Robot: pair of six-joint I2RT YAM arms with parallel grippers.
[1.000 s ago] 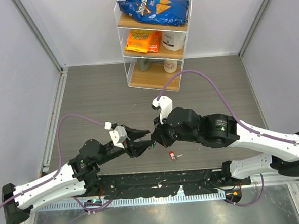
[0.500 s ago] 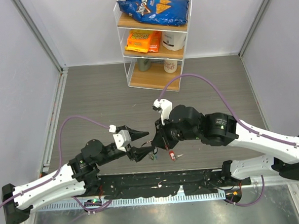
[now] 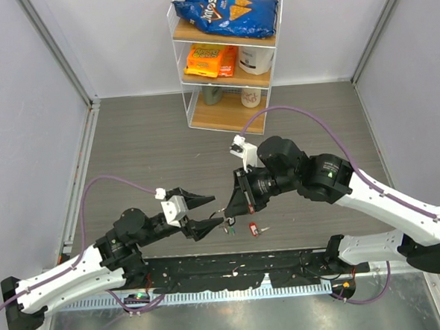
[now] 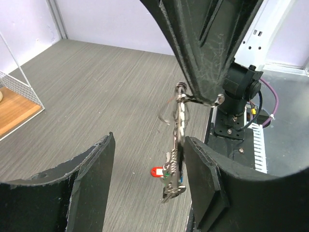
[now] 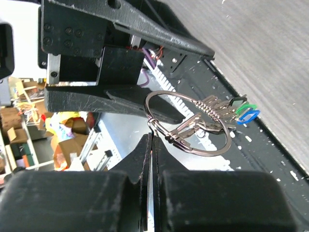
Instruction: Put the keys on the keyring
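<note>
Hanging over the grey table (image 3: 144,140) in the top view, the keyring (image 3: 225,218) is pinched at the tip of the right gripper (image 3: 230,208), with a few keys (image 3: 228,228) dangling under it. The left gripper (image 3: 212,209) faces it from the left, jaws spread wide, the ring at their mouth. A red key (image 3: 254,228) lies alone on the table just beside the bunch, touched by neither gripper. A white wire shelf rack (image 3: 221,116) of snacks stands well behind.

From the left wrist, the keyring (image 4: 179,121) shows edge-on between the spread fingers (image 4: 91,179), nearer the right-hand one; contact cannot be judged. The right gripper (image 4: 200,99) looms overhead and blocks much of the scene. The red key (image 4: 157,171) lies beyond the hanging keys (image 4: 173,176).

From the right wrist, the right gripper (image 5: 150,140) has its fingers pressed together on the wire of the keyring (image 5: 198,152). The keys (image 5: 212,108) cluster on the ring, green and blue heads outermost. The left gripper's black body takes up the upper left.
</note>
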